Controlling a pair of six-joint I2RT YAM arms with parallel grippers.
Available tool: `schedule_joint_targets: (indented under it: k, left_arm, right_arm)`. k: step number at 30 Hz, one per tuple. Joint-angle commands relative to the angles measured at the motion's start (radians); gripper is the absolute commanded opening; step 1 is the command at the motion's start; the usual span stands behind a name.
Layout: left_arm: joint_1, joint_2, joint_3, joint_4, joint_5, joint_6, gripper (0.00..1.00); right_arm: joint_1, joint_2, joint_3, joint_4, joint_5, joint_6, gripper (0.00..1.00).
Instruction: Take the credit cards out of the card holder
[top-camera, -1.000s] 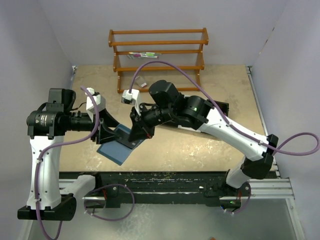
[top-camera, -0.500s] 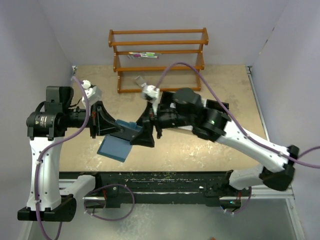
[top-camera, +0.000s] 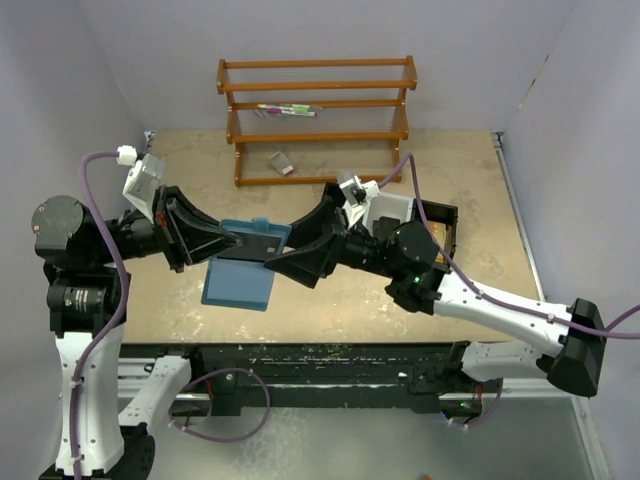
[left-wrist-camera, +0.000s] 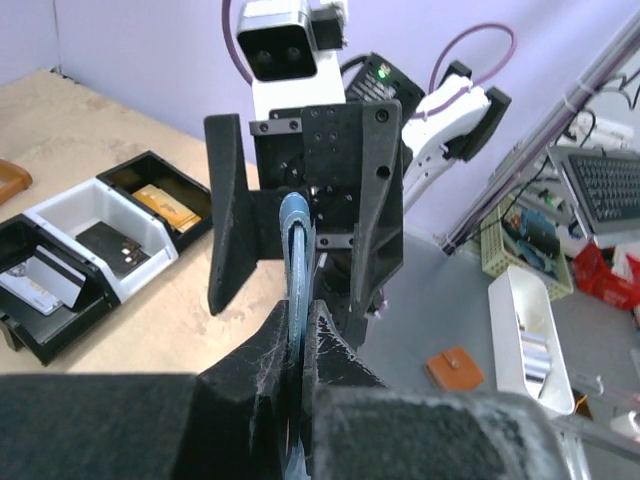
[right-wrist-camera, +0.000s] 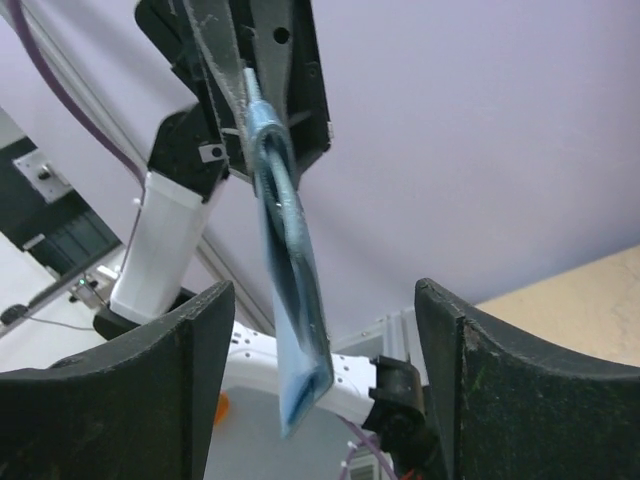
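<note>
Left gripper (top-camera: 237, 240) clamping card holder (top-camera: 238, 283), edge-on in wrist views, broadside from above

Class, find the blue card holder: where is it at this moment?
In the top view the card holder is left of centre, clamped by the left gripper, with the open right gripper just to its right.

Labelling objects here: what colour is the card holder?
Teal-blue; the card holder shows best in the top external view.
</note>
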Motion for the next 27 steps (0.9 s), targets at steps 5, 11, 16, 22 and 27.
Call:
schedule_joint_targets:
  k: [5, 11, 16, 22, 27]
  left_arm:
    - [0.002, -0.014, -0.06, 0.126, -0.05, -0.131, 0.14]
    - [0.003, 0.064, 0.124, -0.445, -0.008, 0.504, 0.65]
    - [0.003, 0.131, 0.242, -0.853, -0.01, 0.999, 0.66]
    - [0.002, 0.23, 0.257, -1.162, 0.04, 1.302, 0.64]
    - [-0.023, 0.24, 0.195, -1.18, 0.019, 1.322, 0.6]
  right_arm:
    - [0.012, 0.038, 0.073, 0.196, -0.02, 0.075, 0.17]
    - [0.011, 0.038, 0.259, -0.356, -0.249, -0.081, 0.0]
    - [0.012, 0.129, 0.495, -1.004, -0.3, -0.343, 0.0]
    - [0.012, 0.264, 0.714, -1.343, -0.25, -0.499, 0.0]
    - [0.01, 0.323, 0.83, -1.41, -0.242, -0.551, 0.0]
